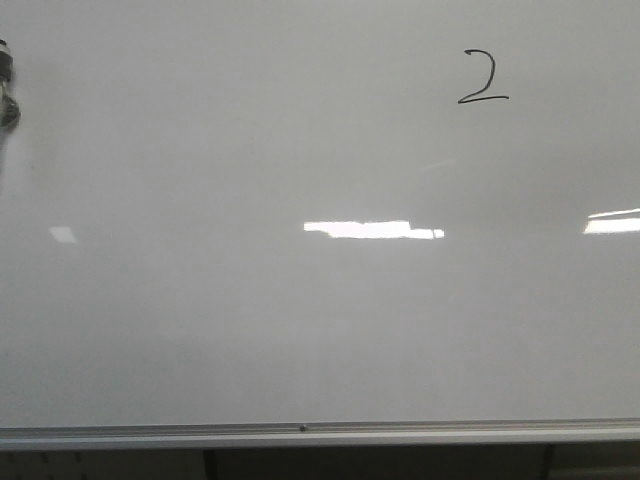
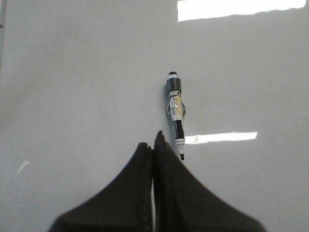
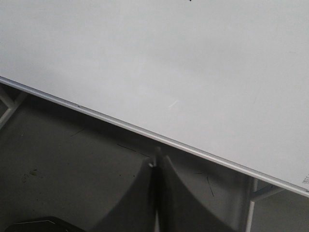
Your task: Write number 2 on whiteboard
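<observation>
The whiteboard (image 1: 250, 330) fills the front view, with its silver rail (image 1: 300, 434) along the bottom edge. The black number 2 (image 1: 482, 78) is drawn at the upper right. A black-and-white marker (image 2: 175, 108) rests on the board in the left wrist view, uncapped, tip toward my fingers. My left gripper (image 2: 153, 142) is shut and empty, its tips just beside the marker's tip. A dark object (image 1: 6, 95) at the far left edge of the front view may be that marker. My right gripper (image 3: 158, 157) is shut and empty, below the board's rail (image 3: 145, 133).
Bright rectangular light reflections (image 1: 372, 229) lie across the board. Under the rail in the right wrist view are a dark floor (image 3: 72, 169) and grey frame legs (image 3: 251, 208). Neither arm shows in the front view.
</observation>
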Available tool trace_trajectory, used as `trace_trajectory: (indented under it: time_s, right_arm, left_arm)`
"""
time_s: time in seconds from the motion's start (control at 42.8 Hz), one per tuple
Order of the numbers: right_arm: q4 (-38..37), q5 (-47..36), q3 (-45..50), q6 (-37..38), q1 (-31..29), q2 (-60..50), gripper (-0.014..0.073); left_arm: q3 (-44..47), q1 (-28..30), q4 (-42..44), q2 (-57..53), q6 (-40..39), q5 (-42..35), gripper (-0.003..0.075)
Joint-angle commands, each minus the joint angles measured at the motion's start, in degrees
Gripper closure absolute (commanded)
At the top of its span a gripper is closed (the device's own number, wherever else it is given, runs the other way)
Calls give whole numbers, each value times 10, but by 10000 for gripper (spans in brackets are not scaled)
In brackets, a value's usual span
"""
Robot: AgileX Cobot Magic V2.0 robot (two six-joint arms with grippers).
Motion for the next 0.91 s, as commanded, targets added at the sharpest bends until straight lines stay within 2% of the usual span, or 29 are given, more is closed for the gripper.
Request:
trace_trajectory:
  time_s: [0.0, 0.233, 0.327, 0.514, 0.677, 0.887]
  right_arm:
    - [2, -33, -15, -2, -4, 4, 663]
    - [2, -35, -9, -2, -4, 0, 663]
    - [2, -59, 19, -2, -23, -17, 662]
    - [38, -199, 142, -39, -94, -90, 662]
    - [38, -364, 279, -38, -157, -164, 662]
    - [38, -542, 431, -38, -174, -236, 662]
  left_arm:
    - [12, 1, 0, -12, 2, -48, 740]
    - [12, 1, 0, -12, 2, -48, 739]
    - [12, 1, 0, -12, 2, -48, 739]
    - [12, 1, 0, -12, 2, -48, 739]
    - [12, 1, 0, -12, 2, -48, 739]
    - [12, 1, 0, -12, 2, -48, 739]
